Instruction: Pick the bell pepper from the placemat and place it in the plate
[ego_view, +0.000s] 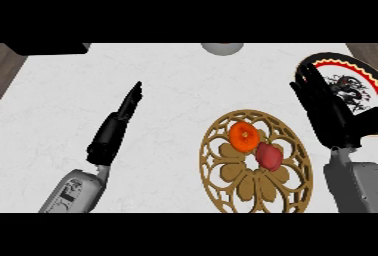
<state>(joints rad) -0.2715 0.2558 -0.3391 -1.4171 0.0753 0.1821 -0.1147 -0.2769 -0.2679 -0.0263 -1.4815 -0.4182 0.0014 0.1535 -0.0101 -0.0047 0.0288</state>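
The pepper (244, 135), bright orange, sits on the mat (255, 161), in its upper half and a little left of centre. Just beside it, lower and to the right, lies a dark red fruit (269, 155); the two look to be touching or very nearly so. The mat is a round, tan openwork piece with petal-shaped cutouts, lying flat on the white counter (170, 85). To the upper right of it is the plate (353, 75), black with a red and cream scalloped band and a dark figure in the middle. The right hand (325, 107) lies across the plate's left part, fingers straight and together, holding nothing, well clear of the pepper. Over on the left side of the counter the left hand (124, 112) shows edge-on, fingers stretched out straight and close together, pointing up and away, nothing in it. At the far edge of the counter a pale round thing (221, 48) peeks in, cut off by the view's top.
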